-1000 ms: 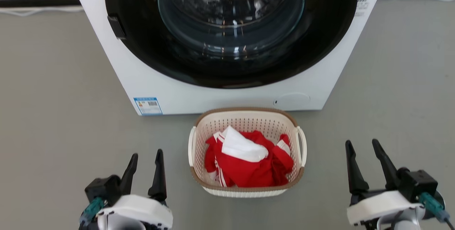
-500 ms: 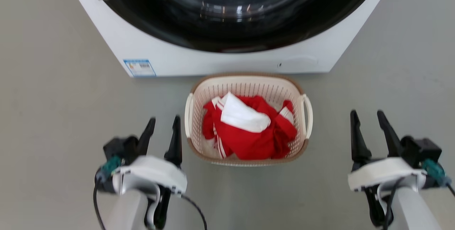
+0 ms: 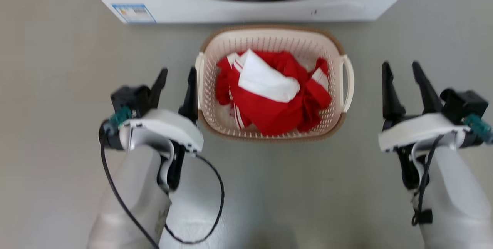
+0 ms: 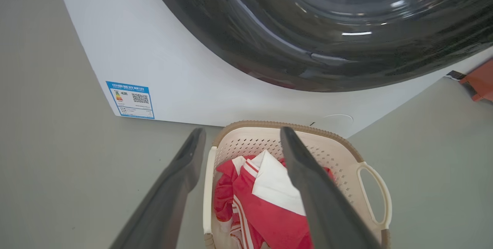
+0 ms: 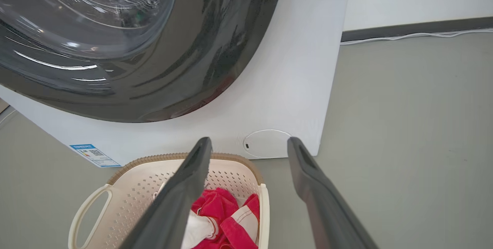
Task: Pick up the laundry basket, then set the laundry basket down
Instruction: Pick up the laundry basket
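Note:
The laundry basket [image 3: 269, 30], cream with a brown rim, stands on the grey floor just in front of the washing machine and holds red and white clothes [image 3: 269, 99]. My left gripper [image 3: 178, 71] is open, its inner finger close beside the basket's left loop handle [image 3: 199, 79]; contact is not clear. The left wrist view has the basket [image 4: 327, 135] under the open fingers, with that handle [image 4: 208, 187] between them. My right gripper [image 3: 400, 65] is open and stands apart from the right handle [image 3: 347, 83]. The right wrist view looks across the basket [image 5: 231, 172] at lower left.
The white washing machine [image 3: 231, 6] with its dark round door [image 4: 308, 29] stands directly behind the basket. An orange-red object [image 4: 479, 81] lies past the machine's corner. A white cable [image 5: 416, 35] runs along the wall base. Grey floor extends on both sides.
The head camera has tilted down, so the machine and basket slid up the picture. Both arms reached forward alongside the basket, and the left gripper closed in on the left handle. Both stayed open.

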